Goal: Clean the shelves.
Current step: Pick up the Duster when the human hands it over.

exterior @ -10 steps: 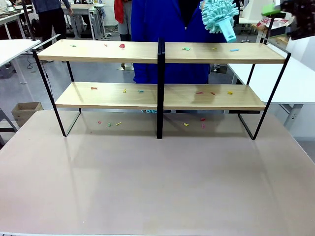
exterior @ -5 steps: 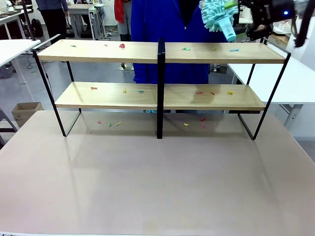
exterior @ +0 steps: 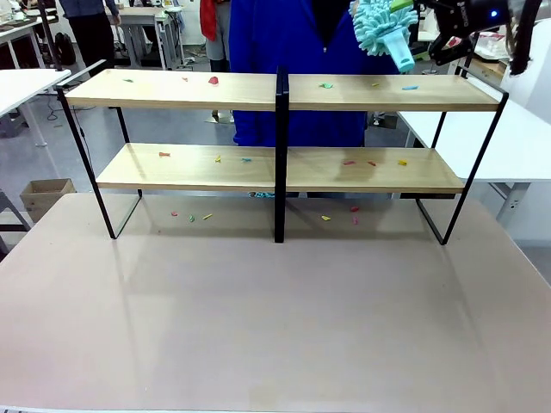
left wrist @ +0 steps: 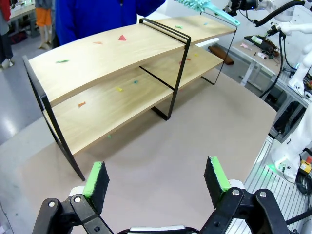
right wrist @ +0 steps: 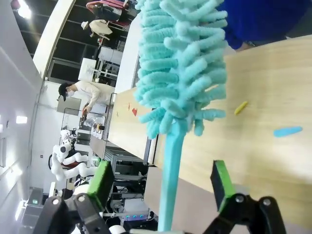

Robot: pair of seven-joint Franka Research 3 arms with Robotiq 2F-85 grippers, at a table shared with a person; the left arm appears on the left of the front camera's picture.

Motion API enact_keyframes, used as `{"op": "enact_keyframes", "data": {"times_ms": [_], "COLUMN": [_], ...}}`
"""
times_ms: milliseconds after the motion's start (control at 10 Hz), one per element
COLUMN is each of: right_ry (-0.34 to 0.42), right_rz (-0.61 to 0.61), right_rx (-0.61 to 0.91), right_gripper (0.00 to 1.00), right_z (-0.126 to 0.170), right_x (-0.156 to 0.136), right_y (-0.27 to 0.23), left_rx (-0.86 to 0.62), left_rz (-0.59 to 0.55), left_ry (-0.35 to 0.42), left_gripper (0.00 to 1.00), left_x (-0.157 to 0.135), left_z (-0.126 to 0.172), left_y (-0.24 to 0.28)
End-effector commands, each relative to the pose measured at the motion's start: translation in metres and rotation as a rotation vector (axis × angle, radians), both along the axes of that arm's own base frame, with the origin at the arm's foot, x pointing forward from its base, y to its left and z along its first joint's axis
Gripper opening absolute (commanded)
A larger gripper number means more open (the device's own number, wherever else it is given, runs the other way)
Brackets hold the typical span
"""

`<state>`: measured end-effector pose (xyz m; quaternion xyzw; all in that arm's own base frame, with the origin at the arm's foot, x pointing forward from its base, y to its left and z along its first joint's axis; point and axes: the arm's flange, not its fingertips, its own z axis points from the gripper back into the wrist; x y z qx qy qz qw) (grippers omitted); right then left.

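The shelves [exterior: 172, 89] stand across the far half of the table, two light-wood boards in a black frame, also seen in the left wrist view [left wrist: 107, 56]. Small coloured scraps [exterior: 213, 80] lie on both boards and on the table under them. A turquoise fluffy duster [exterior: 380, 26] hangs above the top board's right end. My right gripper [exterior: 420, 26] reaches in from the right. In its own view the right gripper [right wrist: 162, 183] is open, its green pads apart on either side of the duster's handle [right wrist: 170, 161]. My left gripper [left wrist: 156, 178] hovers open over the table, holding nothing.
A person in a blue top [exterior: 293, 43] stands right behind the shelves. White tables flank the scene at left [exterior: 21, 86] and right [exterior: 525, 146]. A cardboard box [exterior: 47, 196] sits on the floor at left. The brown table [exterior: 275, 318] stretches bare in front.
My right gripper has swung in from the upper right corner to the duster's handle, which now sits between its jaws. The duster and shelves have hardly moved.
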<state>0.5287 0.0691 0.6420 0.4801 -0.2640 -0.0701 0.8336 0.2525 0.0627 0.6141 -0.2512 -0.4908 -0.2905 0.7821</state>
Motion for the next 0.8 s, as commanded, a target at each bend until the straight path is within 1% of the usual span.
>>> {"op": "enact_keyframes", "data": {"times_ms": [0,100,200,400,500,600,700], "right_ry": [0.043,0.046,0.052,0.053,0.052,0.058,0.063], "right_rz": [0.004,0.008,0.014,0.011,0.009,0.011,0.015], "right_rx": [-0.003,-0.006,-0.008,-0.007,-0.008,-0.014,-0.017], "right_gripper": [0.41,0.06,0.0,0.0,0.05,0.0,0.0], "right_z": [0.002,0.0013,0.0001,0.0008,0.0011,0.0004,-0.0003], "right_x": [-0.002,-0.003,-0.0033,-0.0043,-0.0047,-0.0039,-0.0034], "right_y": [0.0007,0.0014,0.002,0.0003,0.0001,0.0,0.0006], "left_rx": [0.001,0.001,0.001,0.001,0.001,0.001,0.001], "left_rz": [-0.002,-0.002,-0.002,-0.002,-0.002,-0.002,-0.002], "left_ry": [0.003,0.003,0.003,0.003,0.003,0.003,0.003], "left_gripper": [1.0,1.0,1.0,1.0,1.0,1.0,1.0], "left_x": [0.0001,0.0001,0.0001,0.0001,0.0001,0.0001,0.0001], "left_z": [-0.0004,-0.0004,-0.0004,-0.0004,-0.0004,-0.0004,-0.0004], "left_y": [0.0,0.0,0.0,0.0,0.0,0.0,0.0]}}
